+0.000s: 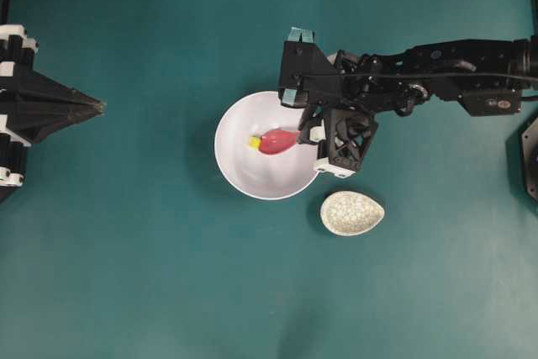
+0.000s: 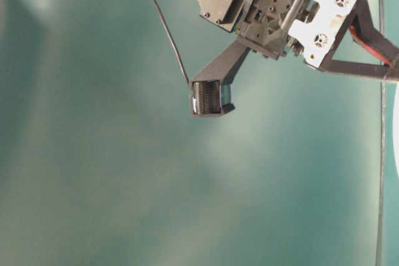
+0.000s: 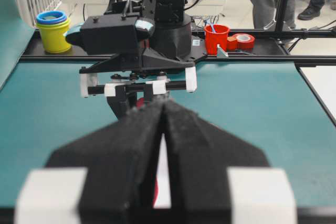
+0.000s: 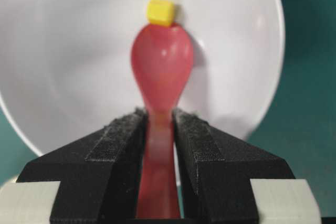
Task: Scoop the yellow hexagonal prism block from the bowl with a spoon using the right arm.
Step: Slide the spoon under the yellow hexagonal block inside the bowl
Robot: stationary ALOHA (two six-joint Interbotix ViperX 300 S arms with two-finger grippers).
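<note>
White bowl (image 1: pixel 265 145) sits centre of the overhead frame on the teal table (image 1: pixel 126 250), with the right arm (image 1: pixel 437 73) reaching in from the right edge and its gripper (image 1: pixel 307 128) over the bowl's right rim. Right gripper is clamped on the handle of the red-pink spoon (image 4: pixel 160 77); in the right wrist view both pads pinch the handle and the oval scoop points straight up-frame into the bowl. Key relation: the yellow hexagonal prism block (image 4: pixel 160 11) lies right at the scoop's far tip, on the spoon's long axis, touching or just beside it, not in the scoop yet. Overhead, that axis runs roughly right-to-left, block (image 1: pixel 254 142) at the left end of the scoop, slightly left of bowl centre. So the push looks like it should go along the handle line toward the far bowl wall, my read only. Left gripper (image 1: pixel 99 107) is parked at the left edge, well apart, fingers pressed together in its own wrist view; the right arm is clearly nearer. Speckled spoon rest (image 1: pixel 351 213) lies just lower right of the bowl, with nothing in it. Wrist view gives the tip-to-block alignment; overhead gives position in the bowl; the table-level view shows only the gripper body, no block, and whether the tip actually touches the block isn't resolvable.
</note>
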